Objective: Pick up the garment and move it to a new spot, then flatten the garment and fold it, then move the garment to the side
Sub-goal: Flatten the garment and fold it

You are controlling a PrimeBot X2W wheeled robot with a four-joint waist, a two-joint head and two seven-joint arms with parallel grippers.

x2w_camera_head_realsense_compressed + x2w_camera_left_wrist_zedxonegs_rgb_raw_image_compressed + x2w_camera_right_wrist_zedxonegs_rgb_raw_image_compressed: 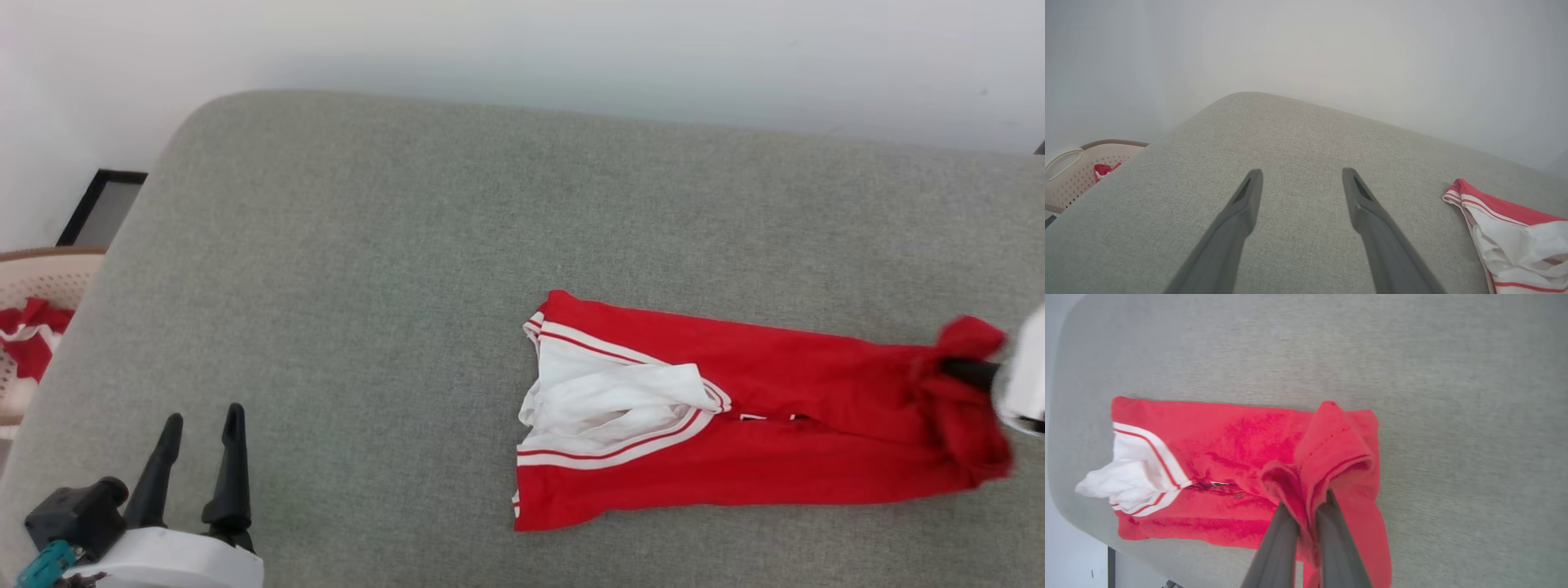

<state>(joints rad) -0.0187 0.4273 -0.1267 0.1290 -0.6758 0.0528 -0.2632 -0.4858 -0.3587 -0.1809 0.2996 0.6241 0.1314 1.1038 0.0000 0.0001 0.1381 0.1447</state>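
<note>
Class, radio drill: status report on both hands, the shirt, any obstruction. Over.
Left hand open, over grey cushion. Right hand shut on shirt, bunched end; rest lies on cushion. Nothing in the way; basket off left.

1 grey upholstered surface [367, 269], rounded far-left corner, evenly lit. 1 plain white wall [522, 49] along the far side. 1 beige perforated basket [49, 278] at left, holding red-and-white cloth [28, 339]. 1 dark-framed panel [102, 204], far left, by the wall.

garment [784, 384]: one
cushion [367, 245]: one
grippers: two (left gripper [204, 415], right gripper [1306, 504])
basket [49, 278]: one
red cloth [28, 343] in basket: one
</note>
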